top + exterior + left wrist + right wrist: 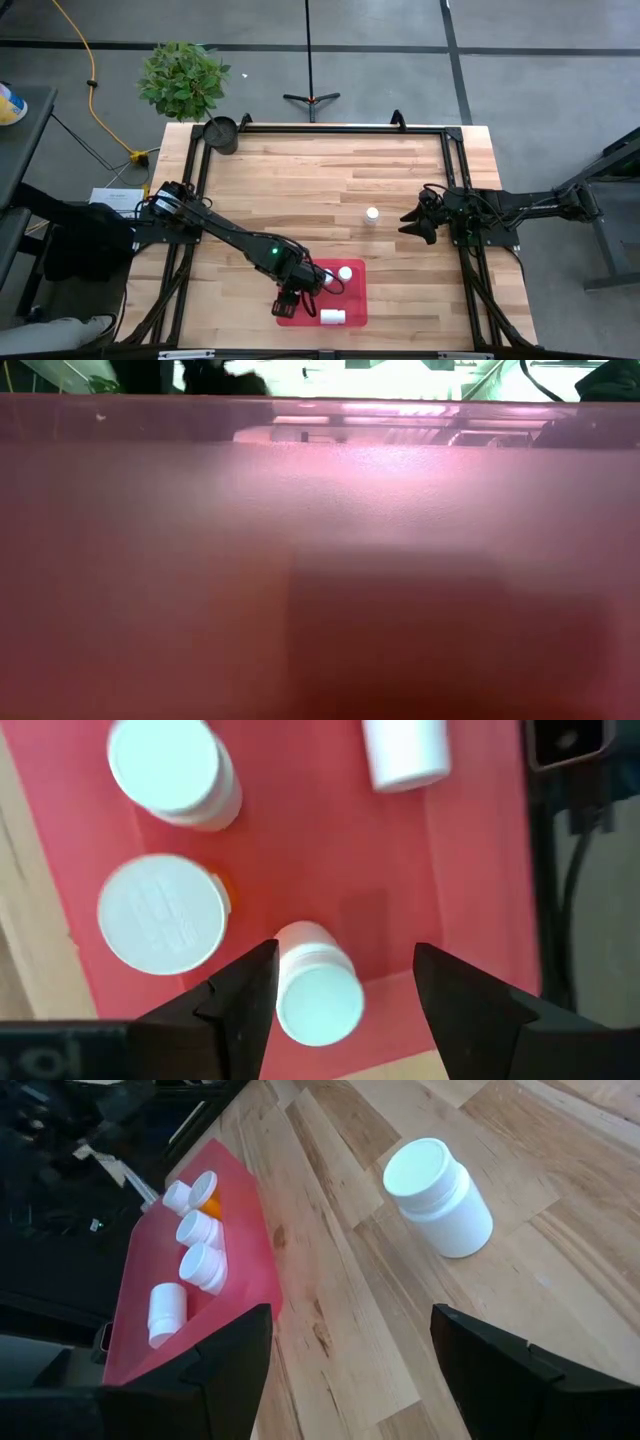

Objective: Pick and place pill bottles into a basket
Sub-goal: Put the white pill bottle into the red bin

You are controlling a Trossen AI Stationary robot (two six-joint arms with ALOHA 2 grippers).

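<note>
The red tray (352,300) lies at the table's near edge. Its wall (320,560) fills the low view. Several white-capped pill bottles are in it. One with an orange body (162,912) stands upright, and another (405,750) lies on its side. My left gripper (345,995) hangs open over the tray's left part (290,300), a small white bottle (318,995) standing between its fingers. A white bottle (372,214) stands on the bare table. My right gripper (412,222) is open, just right of it (440,1195). My left gripper points down into the tray with its fingers on either side of the small white bottle, which stands on the tray floor. The bottle is close to one finger (250,995) and clear of the other. I cannot tell whether the near finger touches it.
A dark round pot (220,133) stands at the table's far left corner, with a leafy plant (183,78) growing out of it. Black frame rails (320,130) run along the table's far edge and sides. Bare wood lies between the tray and the standing bottle.
</note>
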